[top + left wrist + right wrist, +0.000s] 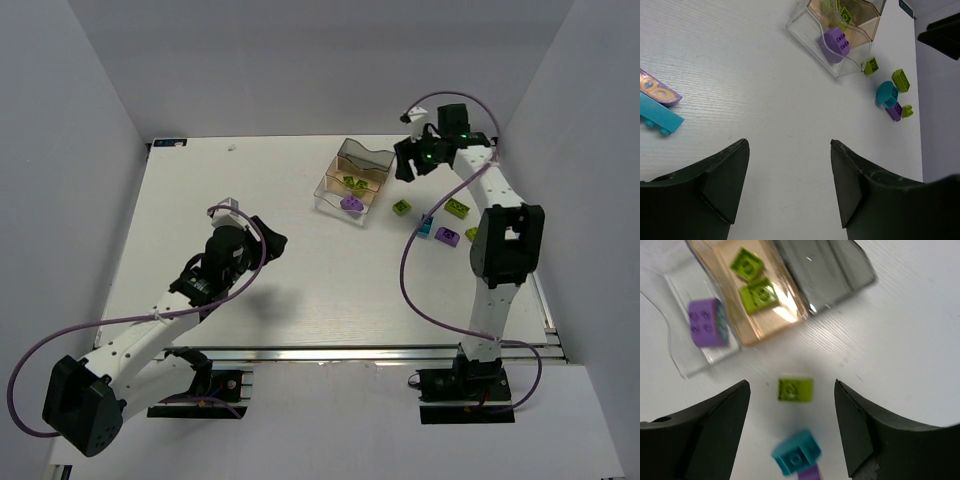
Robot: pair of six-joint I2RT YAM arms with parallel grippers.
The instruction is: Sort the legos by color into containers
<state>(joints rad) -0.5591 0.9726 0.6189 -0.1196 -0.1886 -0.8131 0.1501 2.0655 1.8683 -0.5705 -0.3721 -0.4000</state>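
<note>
The clear three-compartment container stands at the back centre. Its middle compartment holds two lime green legos, and the near one holds a purple lego. My right gripper hovers open just right of the container, holding nothing. On the table below its jaws lie a loose green lego and a teal one. More green legos and a purple one lie by the right arm. My left gripper hangs open and empty over bare table, mid-left.
In the left wrist view, a long teal plate and a purple printed piece lie at the left edge. White walls enclose the table on three sides. The right arm's upright link stands beside the loose bricks.
</note>
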